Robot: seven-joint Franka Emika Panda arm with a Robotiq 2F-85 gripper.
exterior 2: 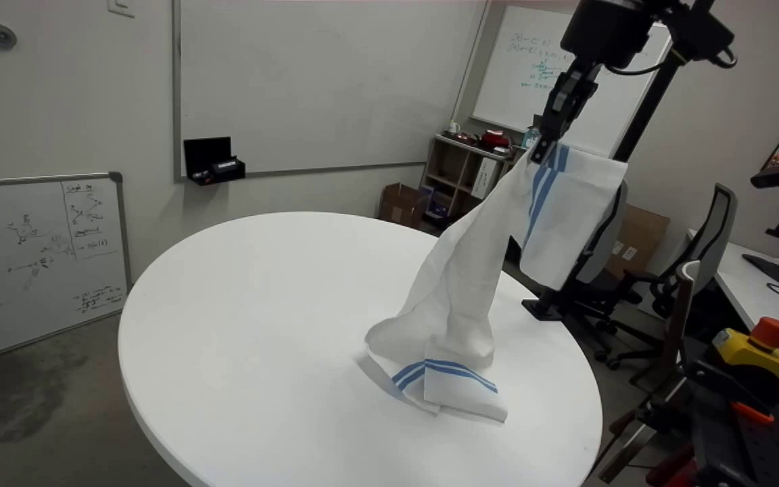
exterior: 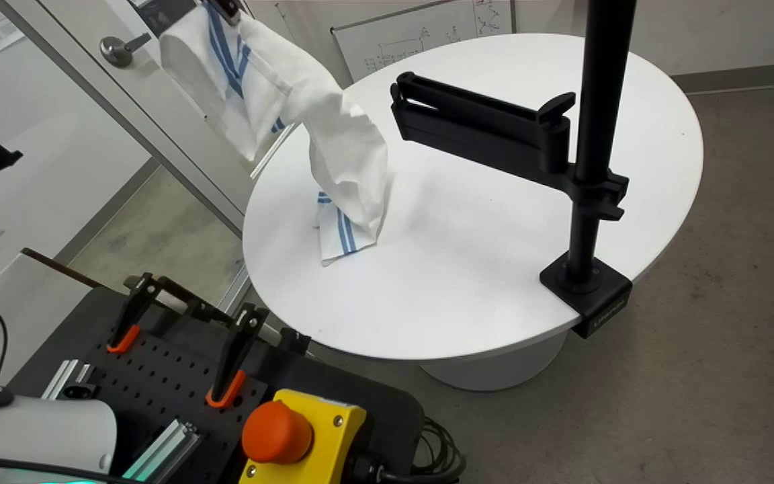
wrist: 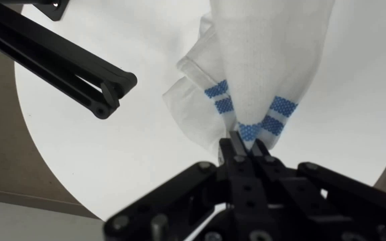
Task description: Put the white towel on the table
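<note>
The white towel with blue stripes hangs from my gripper over the round white table. In an exterior view the gripper pinches the towel near a striped edge, and a flap hangs on one side of the fingers. The towel's lower striped end rests folded on the tabletop. In the wrist view the gripper is shut on the towel, which runs down toward the table. The cloth between the fingertips is mostly hidden.
A black pole with a folded black arm is clamped to the table's edge. The arm also shows in the wrist view. A dark cart carries a yellow box with a red button. Chairs stand beyond the table.
</note>
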